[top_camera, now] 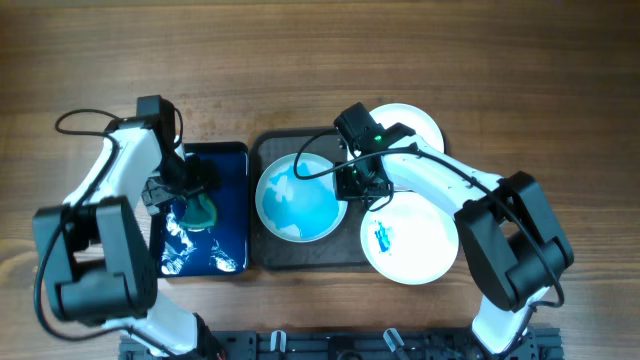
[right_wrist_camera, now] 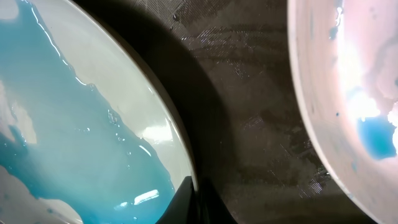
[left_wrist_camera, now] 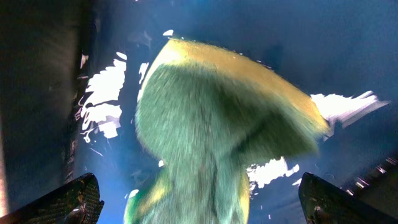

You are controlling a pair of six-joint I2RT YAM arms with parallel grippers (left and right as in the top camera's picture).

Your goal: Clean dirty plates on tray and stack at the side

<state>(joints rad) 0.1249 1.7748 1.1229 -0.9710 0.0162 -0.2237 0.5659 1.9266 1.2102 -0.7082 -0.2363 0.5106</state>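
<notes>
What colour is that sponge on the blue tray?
The sponge is green with a yellow layer, clearest in the left wrist view.

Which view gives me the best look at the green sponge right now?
Left wrist: the green sponge fills the frame, green face and yellow edge clear, if blurred. Overhead shows it small in the blue tray. Right wrist shows none of it.

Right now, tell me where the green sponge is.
Overhead view: the green sponge sits on the deep-blue tray at the left, beside the dark tray, between the left fingers, which stand open.
</notes>
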